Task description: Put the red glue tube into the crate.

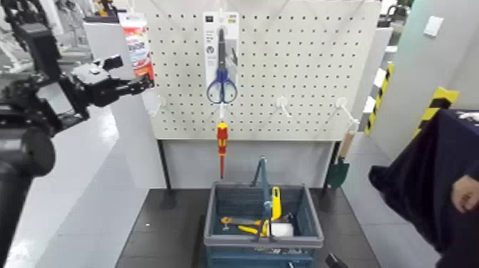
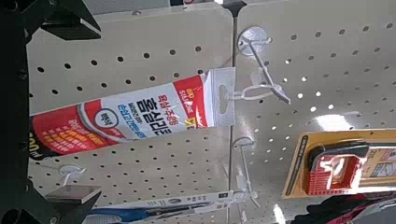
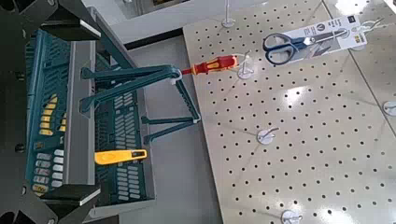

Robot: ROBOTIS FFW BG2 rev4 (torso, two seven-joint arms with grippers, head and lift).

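The lower end of the crate [image 1: 262, 242] is cut off by the head view's bottom edge, the person's hand [image 1: 466, 194] is cropped at the right edge, and the small lettering on the scissors' card [image 1: 209, 50] is too blurred to be read.

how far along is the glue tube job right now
Nothing looks finished: the red glue tube is not in the crate, which already holds some yellow-handled items. In hand: the left gripper is up at the tube, by the pegboard, though whether it has a grip is unclear. Left to do: secure the tube, carry it over and lower it into the crate.
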